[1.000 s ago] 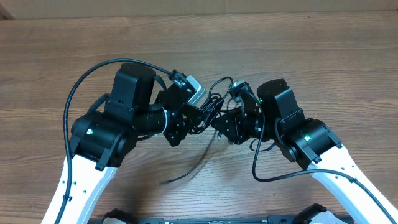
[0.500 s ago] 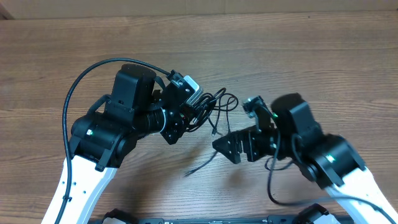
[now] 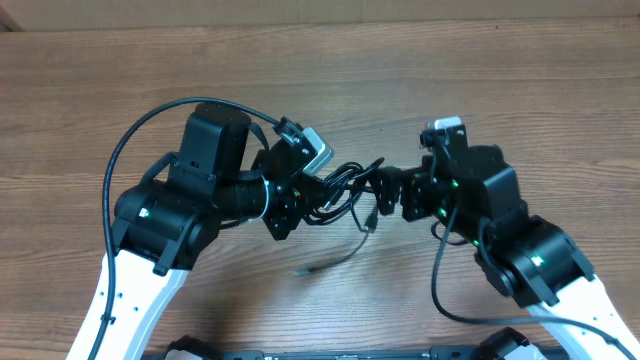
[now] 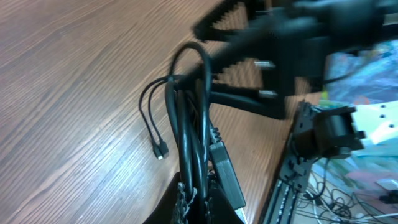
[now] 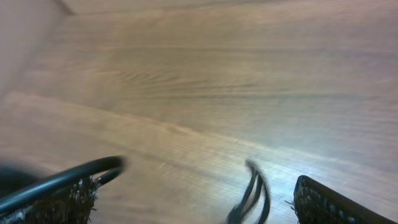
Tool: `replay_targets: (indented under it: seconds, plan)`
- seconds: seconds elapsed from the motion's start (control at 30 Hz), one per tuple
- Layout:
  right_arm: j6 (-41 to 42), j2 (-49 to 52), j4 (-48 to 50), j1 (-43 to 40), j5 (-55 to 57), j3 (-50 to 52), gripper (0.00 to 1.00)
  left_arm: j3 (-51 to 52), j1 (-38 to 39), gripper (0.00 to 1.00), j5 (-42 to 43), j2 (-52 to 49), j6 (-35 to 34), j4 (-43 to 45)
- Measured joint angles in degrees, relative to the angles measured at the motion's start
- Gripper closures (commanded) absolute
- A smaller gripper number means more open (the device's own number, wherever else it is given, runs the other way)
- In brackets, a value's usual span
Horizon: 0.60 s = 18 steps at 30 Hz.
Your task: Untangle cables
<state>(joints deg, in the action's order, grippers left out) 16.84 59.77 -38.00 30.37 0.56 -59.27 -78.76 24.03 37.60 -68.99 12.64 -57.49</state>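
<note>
The cables are a tangle of thin black cords hanging between the two grippers above the wooden table. My left gripper is shut on the bundle. In the left wrist view the cords run up out of the left gripper, and two small plugs dangle beside them. My right gripper stands open at the bundle's right side. In the right wrist view a blurred cable loop hangs inside the open right gripper, touching neither finger. One loose tail hangs in the air above the table.
The left arm's thick black wire arcs over its wrist, and the right arm's wire loops below its wrist. The table's front edge and rig frame lie close behind the left gripper.
The right gripper has opened wide, swung back away from the bundle, then come in again at its right side. The loose cable tail has shifted right. The left gripper stayed shut on the bundle.
</note>
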Motion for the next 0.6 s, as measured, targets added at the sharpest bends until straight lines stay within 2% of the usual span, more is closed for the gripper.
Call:
replay_targets:
  seconds: [0.33, 0.6]
  plan:
    - [-0.59, 4.42, 11.28, 0.0, 4.5, 0.0, 0.0, 0.0, 0.0, 0.96, 2.86, 0.0, 0.04, -2.54]
    - [-0.55, 5.51, 11.89, -0.33, 5.22, 0.0, 0.0, 0.0, 0.0, 0.96, 5.51, 0.0, 2.8, -2.64]
